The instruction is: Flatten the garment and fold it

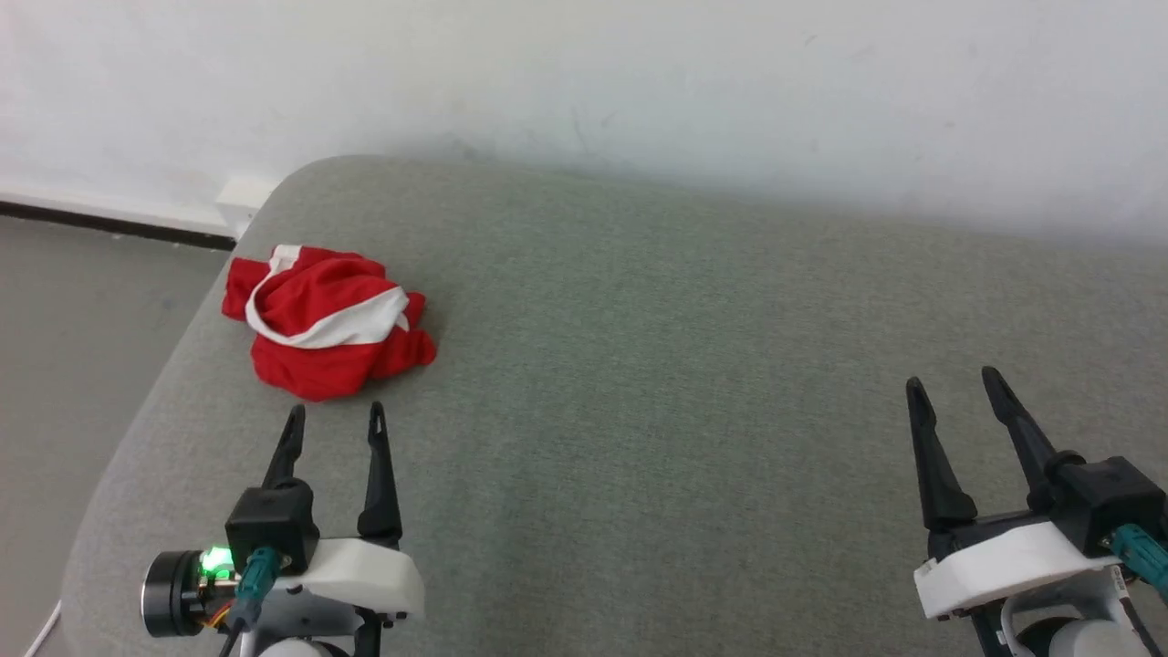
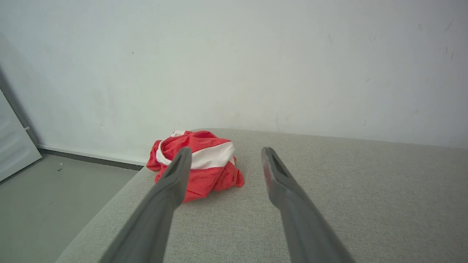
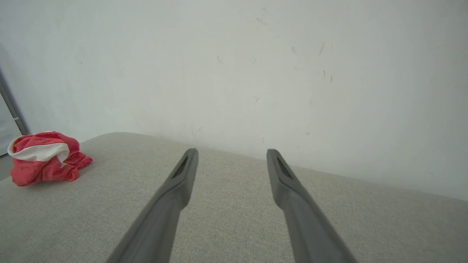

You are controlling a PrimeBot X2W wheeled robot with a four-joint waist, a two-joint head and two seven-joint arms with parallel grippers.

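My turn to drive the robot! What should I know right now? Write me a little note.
Left claw: open, empty, pointing at the garment and just short of it.
Right claw: open, empty, far off on the other side.
The red and white garment lies crumpled in a heap near the far left corner of the grey cushion.
Done: nothing yet.
Left: pick it up, spread it flat, then fold it.

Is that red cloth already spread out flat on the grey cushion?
No, the red and white garment lies bunched in a crumpled heap near the far left corner of the grey cushion, untouched by either gripper.
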